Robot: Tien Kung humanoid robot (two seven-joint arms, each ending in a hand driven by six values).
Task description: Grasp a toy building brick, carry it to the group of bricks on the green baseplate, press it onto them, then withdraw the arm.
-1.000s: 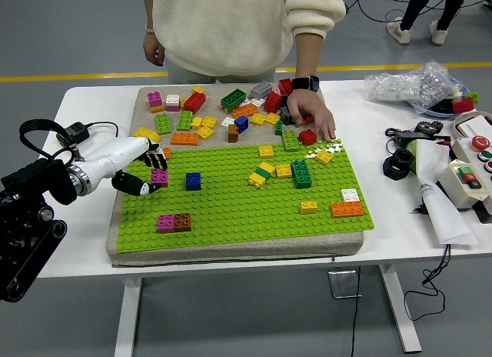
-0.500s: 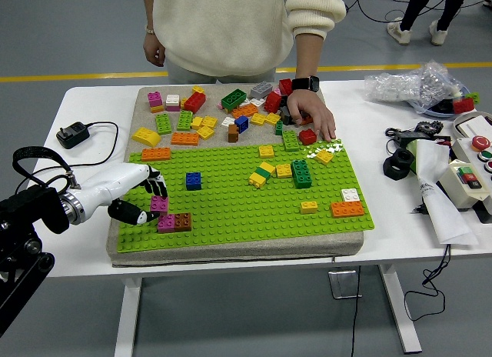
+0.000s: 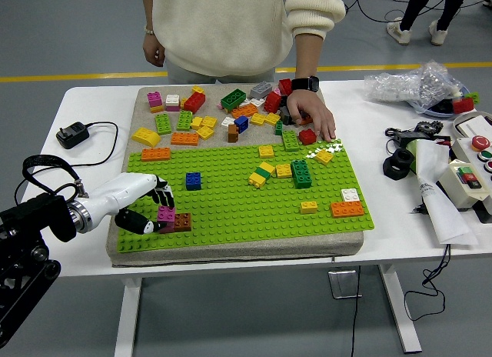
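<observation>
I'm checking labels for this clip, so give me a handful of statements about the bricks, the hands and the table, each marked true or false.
1. The left robot hand is at the pink brick stacked by the brown brick on the green baseplate. True.
2. The person's hand rests among the loose bricks at the far edge. True.
3. The blue brick is held in the robot hand. False: it sits alone on the baseplate, apart from the hand.
4. The right robot hand reaches over the orange brick. False: no right hand is in view.
5. A black charger lies on the table's left side. True.
</observation>
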